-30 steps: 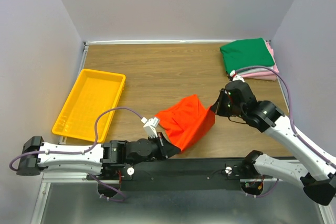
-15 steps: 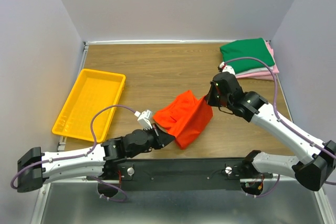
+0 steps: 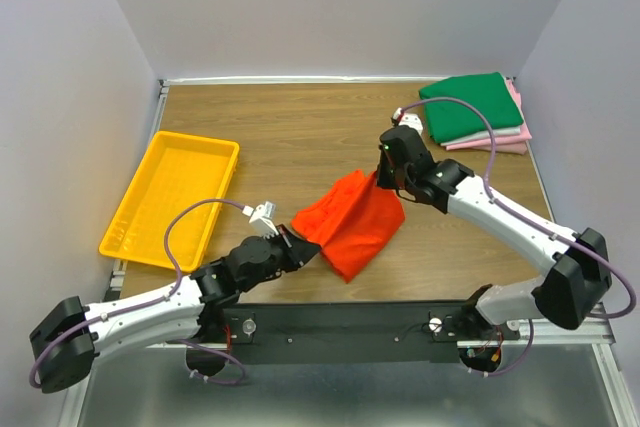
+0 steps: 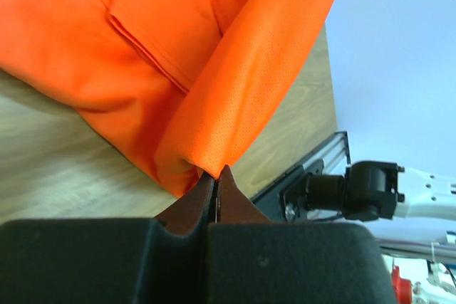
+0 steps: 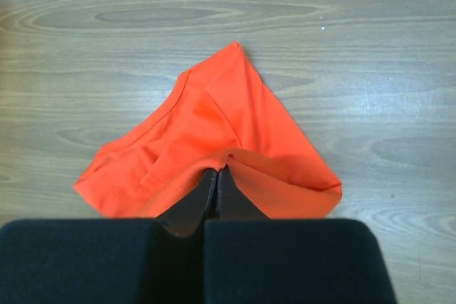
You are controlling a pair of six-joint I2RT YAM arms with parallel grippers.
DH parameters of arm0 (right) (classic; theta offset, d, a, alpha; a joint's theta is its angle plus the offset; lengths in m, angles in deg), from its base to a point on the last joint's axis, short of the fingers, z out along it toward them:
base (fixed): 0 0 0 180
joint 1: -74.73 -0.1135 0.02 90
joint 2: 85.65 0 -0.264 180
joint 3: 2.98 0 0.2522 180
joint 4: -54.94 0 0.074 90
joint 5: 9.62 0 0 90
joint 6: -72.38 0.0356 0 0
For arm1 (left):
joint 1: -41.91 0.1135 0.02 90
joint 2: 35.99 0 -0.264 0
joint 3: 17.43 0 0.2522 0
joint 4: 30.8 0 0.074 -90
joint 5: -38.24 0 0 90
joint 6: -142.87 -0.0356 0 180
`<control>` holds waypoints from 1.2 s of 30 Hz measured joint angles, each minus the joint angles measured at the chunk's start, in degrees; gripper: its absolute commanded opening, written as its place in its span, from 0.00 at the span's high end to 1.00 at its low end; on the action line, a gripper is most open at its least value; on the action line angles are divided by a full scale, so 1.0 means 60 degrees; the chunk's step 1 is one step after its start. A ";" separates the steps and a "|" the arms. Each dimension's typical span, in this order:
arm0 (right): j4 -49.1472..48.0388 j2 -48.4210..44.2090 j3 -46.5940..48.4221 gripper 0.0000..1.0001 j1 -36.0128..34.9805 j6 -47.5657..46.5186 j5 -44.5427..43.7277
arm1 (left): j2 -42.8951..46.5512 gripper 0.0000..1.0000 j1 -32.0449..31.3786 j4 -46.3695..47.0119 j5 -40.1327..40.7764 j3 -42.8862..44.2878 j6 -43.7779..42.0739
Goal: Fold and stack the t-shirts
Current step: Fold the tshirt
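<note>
Orange t-shirt (image 3: 352, 222), one item, soft knit cloth; light, limp, with no stiffness of its own; likely to sag, crease and slide on itself wherever unsupported; not fragile.
Location: middle of the desk (image 3: 300, 127), toward the near side; partly lifted, its lower fold resting on the wood.
Best hold, by judgement: pinch at edges or corners through a doubled layer, at two points well apart so the span between stays taut; a single central pinch would bunch it.
Present hold: left pincer (image 3: 297, 247) closed tight on the near-left corner of the cloth, only fabric between the jaws; right pincer (image 3: 379, 178) likewise clamped on the far-right edge, cloth draping off both sides of its tips.
Orientation: long axis diagonal, near-left to far-right, along the line between the two pincers; the loose bulk falls off that line toward the near-right; in the right wrist view a pointed corner lies away from the pincer, a hemmed seam beside it.
Stack: green t-shirt (image 3: 472, 107) folded on a white/grey one, with pink beneath, far-right corner of the desk, well apart from the orange one.
Yellow tray (image 3: 170, 197), left side; not involved.
</note>
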 measured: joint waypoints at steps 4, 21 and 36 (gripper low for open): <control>-0.0284 0.0514 0.0138 1.00 0.0000 -0.0120 -0.0080 | -0.0178 1.00 0.0565 0.0393 -0.0259 -0.0233 -0.0186; -0.1082 0.3486 0.2302 0.00 0.0528 -0.1038 0.0262 | -0.1107 0.02 0.2907 0.0350 -0.0321 0.0244 -0.1173; -0.1738 0.2619 0.1056 0.00 0.3013 -0.3020 0.4575 | -0.2251 0.03 0.2900 -0.0222 -0.0510 0.0739 -0.1876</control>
